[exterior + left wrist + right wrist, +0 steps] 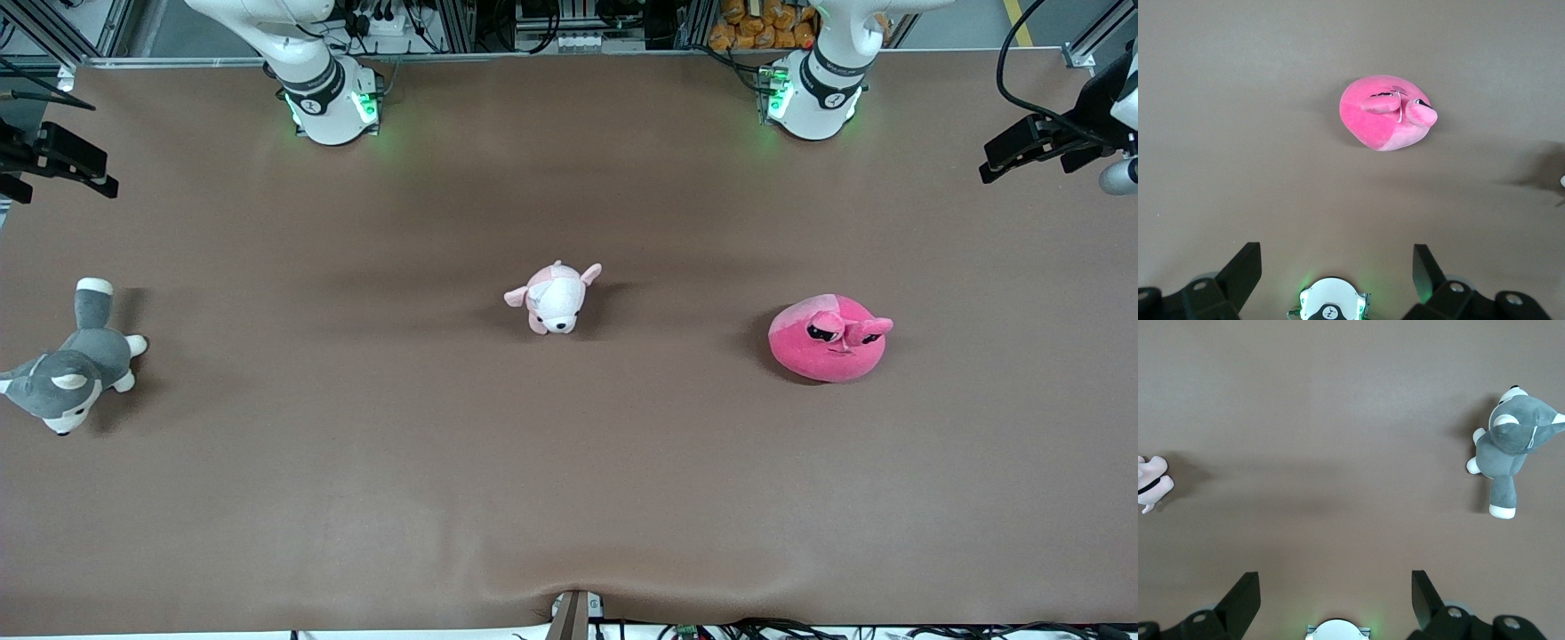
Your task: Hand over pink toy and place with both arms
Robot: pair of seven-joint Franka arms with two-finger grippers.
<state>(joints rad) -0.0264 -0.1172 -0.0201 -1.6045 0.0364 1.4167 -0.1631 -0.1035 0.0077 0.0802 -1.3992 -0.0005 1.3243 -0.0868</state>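
The left pincer (1337,267) is wide open and holds nothing. Its two black fingers (1245,267) stick up from the bottom edge of the left wrist view, far apart from each other. It hangs high over the brown surface (356,462). In the front view this pincer's black fingers show at the upper right edge of the frame.

The right pincer (1335,590) is wide open too, and it is empty. Its black fingers (1243,593) also show at the bottom edge of the right wrist view, high over the surface. Both arms wait up there.

The pink toy (829,338) sits on the surface at the middle right of the front view, toward the left arm's end. It is round and hot pink, with droopy black eyes and a snout that sticks out. In the left wrist view it (1386,112) lies in the upper middle of the frame, well apart from the fingers. Nothing touches it.

A small pale pink and white puppy (553,298) lies in the middle of the front view. A grey and white husky (73,360) lies at the left edge, toward the right arm's end. The right wrist view shows the husky (1513,450) at the right side of the frame and a bit of the puppy (1151,483) at the left edge.
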